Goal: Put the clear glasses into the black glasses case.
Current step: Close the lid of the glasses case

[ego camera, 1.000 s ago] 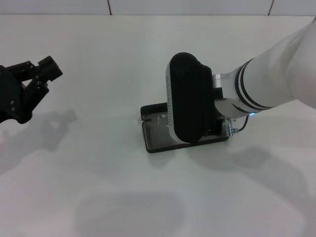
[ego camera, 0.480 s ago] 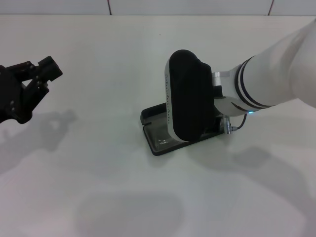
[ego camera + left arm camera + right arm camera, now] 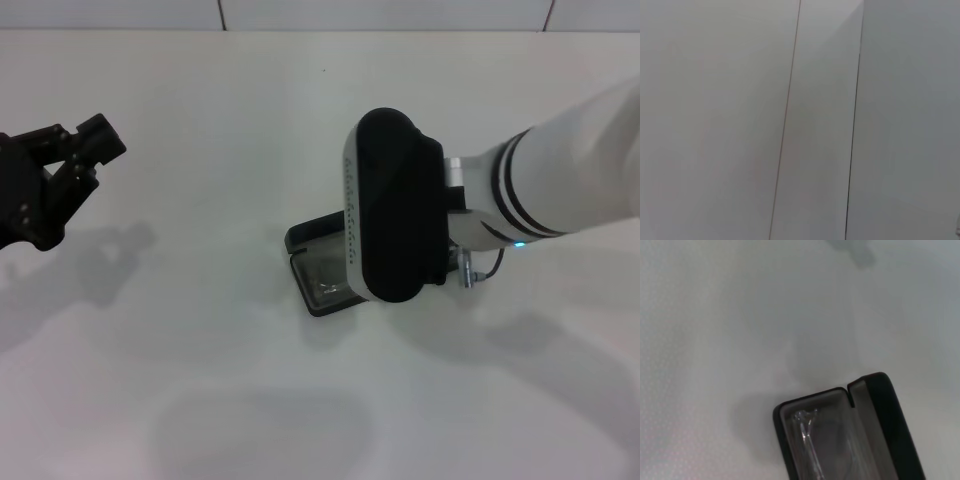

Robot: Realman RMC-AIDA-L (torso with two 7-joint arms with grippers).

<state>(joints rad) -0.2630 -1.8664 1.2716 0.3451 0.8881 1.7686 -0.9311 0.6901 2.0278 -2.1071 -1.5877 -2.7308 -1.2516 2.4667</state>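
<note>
The black glasses case (image 3: 318,296) lies open in the middle of the table, its lid (image 3: 308,233) on the far side. My right arm's wrist housing (image 3: 395,220) hangs directly over it and hides most of it, along with the right gripper. In the right wrist view the case's rim (image 3: 780,416) and grey lining show from above, with the raised lid (image 3: 887,410) beside them. The clear glasses (image 3: 807,437) lie inside the case on the lining. My left gripper (image 3: 85,160) is parked far left above the table, nearly closed and holding nothing.
A white tabletop (image 3: 200,380) surrounds the case on all sides. A tiled wall edge (image 3: 300,15) runs along the back. The left wrist view shows only plain white panels (image 3: 740,120) with thin seams.
My right wrist has shifted a little right and nearer, now covering more of the case. The case's visible end has turned slightly. The left arm has not moved.
</note>
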